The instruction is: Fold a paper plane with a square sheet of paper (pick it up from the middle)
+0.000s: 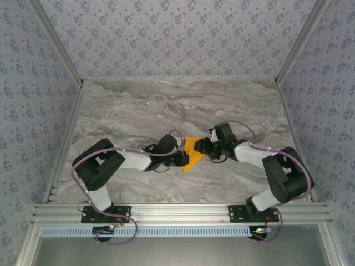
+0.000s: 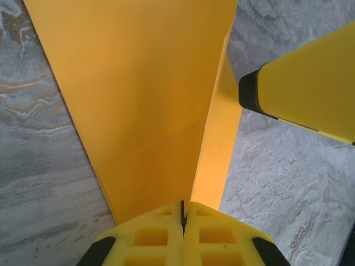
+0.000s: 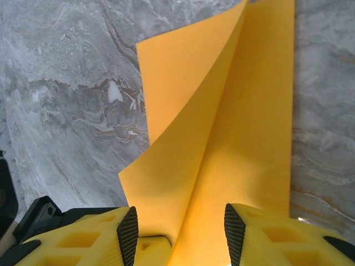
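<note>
The orange sheet of paper (image 1: 192, 153) is folded along a centre crease and lying on the marble table between the two arms. My left gripper (image 1: 179, 159) is shut on the lower end of the fold; in the left wrist view its jaws (image 2: 183, 213) pinch the paper (image 2: 150, 100) at the crease. My right gripper (image 1: 204, 148) comes in from the other side and stands open. In the right wrist view the paper (image 3: 222, 127) runs up between its spread fingers (image 3: 180, 227), and neither pad presses on it. In the left wrist view one right fingertip (image 2: 249, 93) shows beside the sheet.
The marble tabletop (image 1: 138, 111) lies under the paper. Patterned walls stand on three sides, with metal rails (image 1: 177, 211) along the near edge.
</note>
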Robot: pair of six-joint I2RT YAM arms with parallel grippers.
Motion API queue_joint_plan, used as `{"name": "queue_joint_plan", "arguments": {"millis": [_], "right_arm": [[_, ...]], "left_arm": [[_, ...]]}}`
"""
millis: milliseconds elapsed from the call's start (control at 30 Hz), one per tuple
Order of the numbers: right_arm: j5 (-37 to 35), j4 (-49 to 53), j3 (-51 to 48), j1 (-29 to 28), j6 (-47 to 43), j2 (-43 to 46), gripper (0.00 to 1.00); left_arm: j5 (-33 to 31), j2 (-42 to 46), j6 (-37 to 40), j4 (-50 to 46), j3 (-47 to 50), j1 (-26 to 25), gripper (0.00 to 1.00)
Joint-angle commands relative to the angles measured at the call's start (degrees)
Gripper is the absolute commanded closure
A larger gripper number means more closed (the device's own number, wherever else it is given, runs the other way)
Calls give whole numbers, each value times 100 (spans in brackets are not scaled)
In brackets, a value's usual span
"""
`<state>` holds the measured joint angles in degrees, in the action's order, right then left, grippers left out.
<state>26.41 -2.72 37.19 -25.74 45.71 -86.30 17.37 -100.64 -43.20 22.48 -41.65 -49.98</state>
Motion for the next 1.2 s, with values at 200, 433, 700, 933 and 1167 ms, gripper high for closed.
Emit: {"name": "queue_joint_plan", "arguments": {"millis": [200, 433, 700, 933, 1167], "right_arm": [[233, -100, 383, -73, -211, -578, 51], [252, -91, 510, -107, -212, -747, 51], [131, 140, 660, -194, -286, -1002, 51], [-178, 513, 853, -348, -353, -1187, 49], [-542, 954, 993, -447, -356, -1363, 44]], "left_arm": [[-123, 57, -413, 834, 388, 76, 99], [-232, 97, -542, 1003, 532, 76, 99], [-400, 185, -643, 1182, 721, 84, 99], [-479, 270, -759, 1437, 899, 109, 99], [-550, 439, -718, 1336, 983, 146, 96]]}}
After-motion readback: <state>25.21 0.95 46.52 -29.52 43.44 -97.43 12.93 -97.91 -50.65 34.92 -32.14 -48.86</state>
